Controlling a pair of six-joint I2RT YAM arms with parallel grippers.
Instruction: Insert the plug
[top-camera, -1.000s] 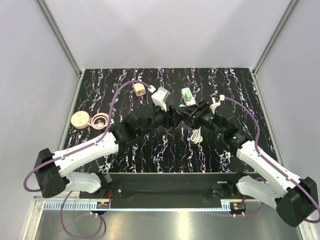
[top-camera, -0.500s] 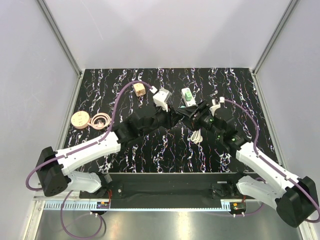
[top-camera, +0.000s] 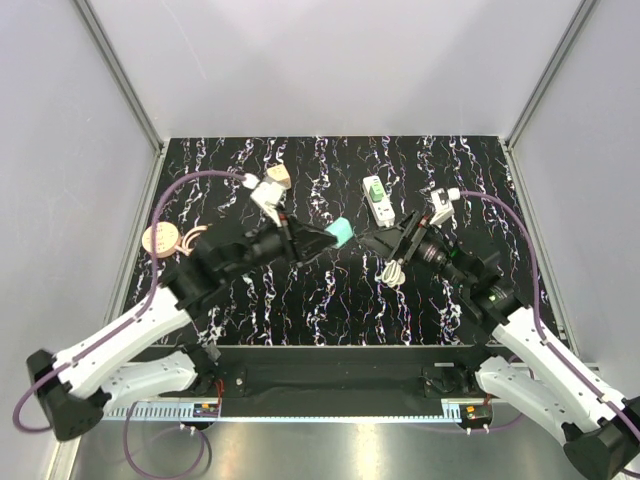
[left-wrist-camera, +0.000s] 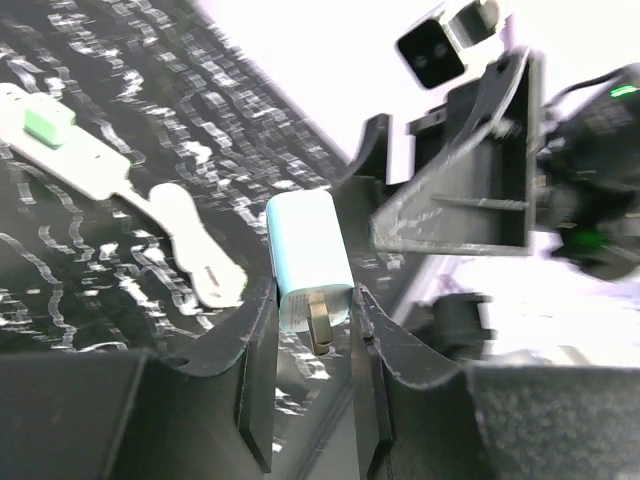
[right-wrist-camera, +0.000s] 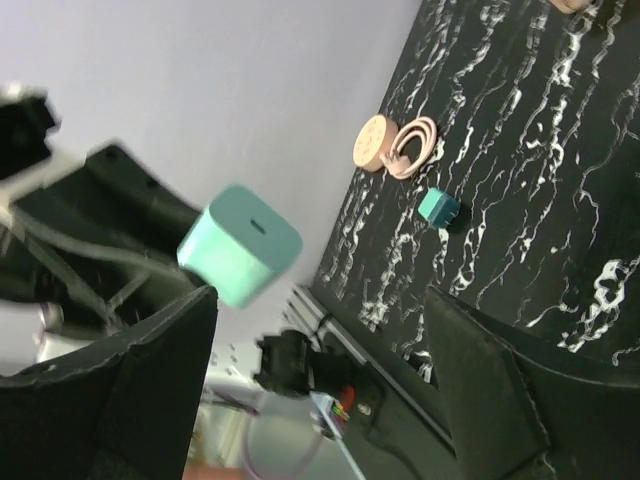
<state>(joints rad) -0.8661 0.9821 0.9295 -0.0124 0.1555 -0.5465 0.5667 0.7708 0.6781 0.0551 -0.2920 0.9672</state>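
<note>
Left gripper (left-wrist-camera: 313, 320) pinched the mint plug (left-wrist-camera: 305, 250) by its sides, prongs toward the wrist camera, off the table (top-camera: 330, 300) near its centre; markings were too blurred to read. Right gripper (right-wrist-camera: 320, 300) sat at 3 o'clock of it, fingers spread, nothing between. White power strip (top-camera: 383, 212) lay at 1 o'clock of the plug, bundled cord (top-camera: 393, 272) at 4 o'clock, peach disc (top-camera: 159, 240) at 9 o'clock. Table was black with white marbled streaks; walls (top-camera: 330, 70) were pale grey.

Looks like a robot lab test cell: plain white panel walls (top-camera: 330, 60) on alu posts (top-camera: 120, 80) box in a black marbled table (top-camera: 330, 300). Bolted to a rail (top-camera: 330, 372) at near edge: left arm (top-camera: 140, 320) & right arm (top-camera: 545, 345), purple cables (top-camera: 205, 175) looping off them.
</note>
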